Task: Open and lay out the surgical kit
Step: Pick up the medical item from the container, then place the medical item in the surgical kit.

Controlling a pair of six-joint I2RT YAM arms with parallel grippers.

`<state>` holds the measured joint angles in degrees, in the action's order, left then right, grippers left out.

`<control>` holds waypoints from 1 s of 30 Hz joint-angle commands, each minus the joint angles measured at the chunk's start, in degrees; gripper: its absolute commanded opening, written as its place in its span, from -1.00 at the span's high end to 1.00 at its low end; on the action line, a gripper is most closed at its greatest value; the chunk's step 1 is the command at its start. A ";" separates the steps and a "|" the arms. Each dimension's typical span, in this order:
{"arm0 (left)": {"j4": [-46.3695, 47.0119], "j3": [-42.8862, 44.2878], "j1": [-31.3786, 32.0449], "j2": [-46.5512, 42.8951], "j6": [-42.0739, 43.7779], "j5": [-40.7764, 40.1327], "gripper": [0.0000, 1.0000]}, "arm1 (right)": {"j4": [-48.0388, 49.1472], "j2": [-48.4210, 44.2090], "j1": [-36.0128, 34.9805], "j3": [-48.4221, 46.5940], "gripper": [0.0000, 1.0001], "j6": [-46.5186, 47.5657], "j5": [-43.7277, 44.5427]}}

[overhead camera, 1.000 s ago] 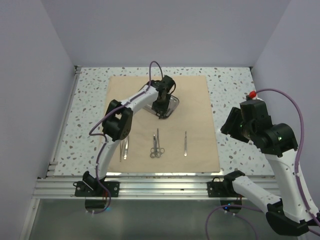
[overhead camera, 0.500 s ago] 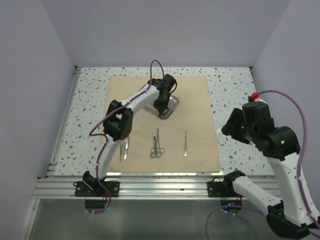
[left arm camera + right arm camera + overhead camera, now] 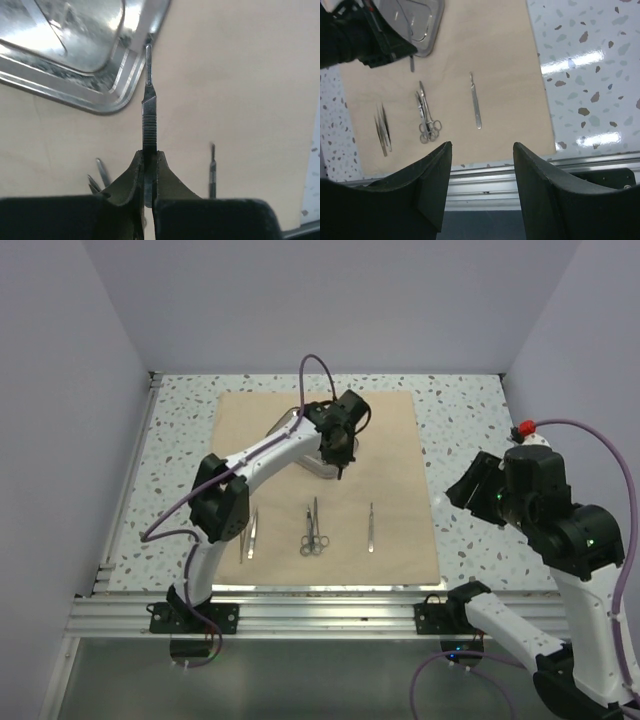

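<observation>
Since a second ago the left fingers [image 3: 131, 182] have snapped shut, and the arm has risen from the tray, bringing along a slim silver instrument with a ribbed steel handle [image 3: 149, 117]. The hold looks narrow, taken at the very end of the handle, so the piece could pivot or slip out on the way down. Its far tip hangs just by the rim of the shiny rectangular steel tray [image 3: 75, 97], where a low pass might catch the edge and knock it loose. Those fingers are clenched almost fully together on the handle, which sticks straight out ahead of them. Beyond it the beige-tan cloth wrap [image 3: 390, 430] lies spread flat on the speckled worktop [image 3: 465, 415], with the tray on its far half. On the near half a row is laid out: silver tweezers [image 3: 247, 538], ring-handled scissors and forceps [image 3: 314, 532] close together, and another slim silver handle [image 3: 371, 527] set apart. The right fingers [image 3: 427, 187] stand parted and hold nothing, raised over the worktop's right side.
</observation>
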<state>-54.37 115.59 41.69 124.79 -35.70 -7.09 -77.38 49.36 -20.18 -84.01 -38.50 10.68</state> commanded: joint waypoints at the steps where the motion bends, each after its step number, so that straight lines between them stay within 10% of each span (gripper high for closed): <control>1: 2.94 -5.96 6.37 -5.43 -10.25 -1.61 1.00 | -9.27 -1.02 0.15 -4.49 -0.12 1.50 -2.32; 11: 7.26 -15.04 19.03 -3.95 -23.71 -3.10 1.00 | -13.58 -7.26 0.23 -5.03 -0.24 5.19 -5.83; 15: 7.17 -14.26 19.83 -2.45 -24.33 -3.19 0.24 | -13.67 -7.35 0.15 -5.03 -0.41 6.15 -6.98; 19: 4.46 -11.45 19.74 -3.06 -23.54 -4.85 -0.02 | -13.58 -6.83 0.15 -4.06 -0.60 6.07 -6.37; 30: 0.93 -4.42 2.62 -5.10 -7.90 -7.23 -0.11 | -9.98 -3.84 0.23 -1.95 -0.84 4.49 -3.38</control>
<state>-51.99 108.38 51.96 121.60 -50.83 -11.75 -77.38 43.62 -20.18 -86.63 -34.06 6.15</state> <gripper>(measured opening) 0.554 0.906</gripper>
